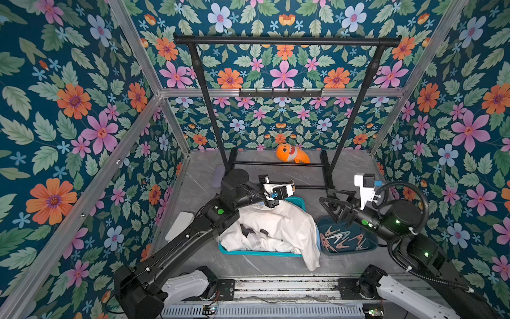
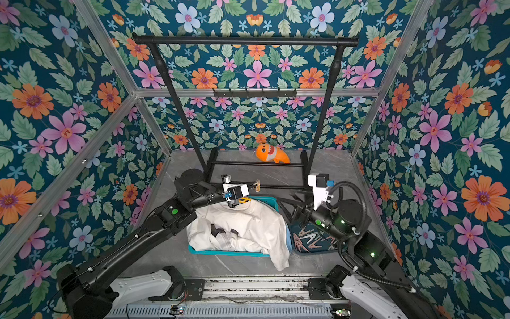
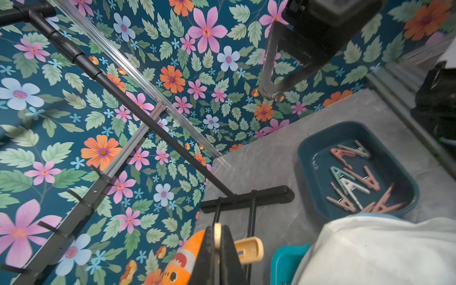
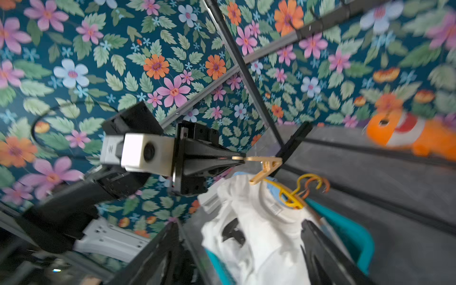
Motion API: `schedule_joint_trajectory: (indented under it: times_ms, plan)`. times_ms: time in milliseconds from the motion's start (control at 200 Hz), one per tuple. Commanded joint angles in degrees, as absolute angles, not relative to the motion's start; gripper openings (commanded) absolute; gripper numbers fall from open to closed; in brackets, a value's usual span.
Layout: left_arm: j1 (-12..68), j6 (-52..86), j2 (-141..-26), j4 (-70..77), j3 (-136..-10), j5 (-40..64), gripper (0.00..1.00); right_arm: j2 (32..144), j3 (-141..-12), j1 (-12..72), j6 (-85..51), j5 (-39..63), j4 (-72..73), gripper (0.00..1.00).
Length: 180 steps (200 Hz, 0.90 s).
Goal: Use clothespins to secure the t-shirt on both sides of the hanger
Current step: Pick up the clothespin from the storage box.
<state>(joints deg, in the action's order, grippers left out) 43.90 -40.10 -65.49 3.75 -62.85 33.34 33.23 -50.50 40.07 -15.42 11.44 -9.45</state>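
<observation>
A white t-shirt (image 1: 281,226) lies crumpled in a teal basket (image 1: 259,252). The yellow hook of a hanger (image 4: 293,195) pokes out of its collar. My left gripper (image 3: 217,228) is shut on a beige clothespin (image 3: 249,250), held in the air above the basket's far end near the collar (image 4: 274,209). Several more clothespins (image 1: 342,237), pink, white and pale green, lie in a dark teal tray (image 1: 372,245) to the right of the basket. My right gripper (image 1: 327,200) hangs open and empty above the tray's far end, its fingers (image 4: 318,241) pointing toward the shirt.
A black clothes rack (image 1: 287,41) stands at the back, with its base bars (image 1: 278,164) on the grey table. An orange clownfish toy (image 1: 292,154) lies under it. A hook rail (image 1: 280,93) hangs on the back wall. A white box (image 1: 179,225) sits left of the basket.
</observation>
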Motion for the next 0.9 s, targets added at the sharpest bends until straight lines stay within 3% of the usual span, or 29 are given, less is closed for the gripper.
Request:
schedule_joint_trajectory:
  times_ms: [0,70,235,410,896]
  plan:
    - [43.80,-29.95,-66.18,0.68,-65.46,40.56,0.00,29.51,-45.84,40.13,19.07,14.55,-2.16,0.82]
    - [43.80,-27.59,-66.82,-1.46,-67.64,44.15,0.00,28.18,-43.95,40.08,28.36,20.25,-2.68,0.82]
    - [43.80,-25.01,-70.03,-10.25,-74.31,52.15,0.00,30.11,-46.56,40.08,32.43,25.70,-3.92,0.85]
    - [43.87,-23.54,-70.08,-9.59,-74.34,54.48,0.00,36.92,-54.03,40.10,35.97,31.16,-12.93,0.72]
    - [44.11,-21.67,-67.72,-4.98,-72.29,56.34,0.00,44.95,-56.95,40.12,30.92,33.93,-9.02,0.69]
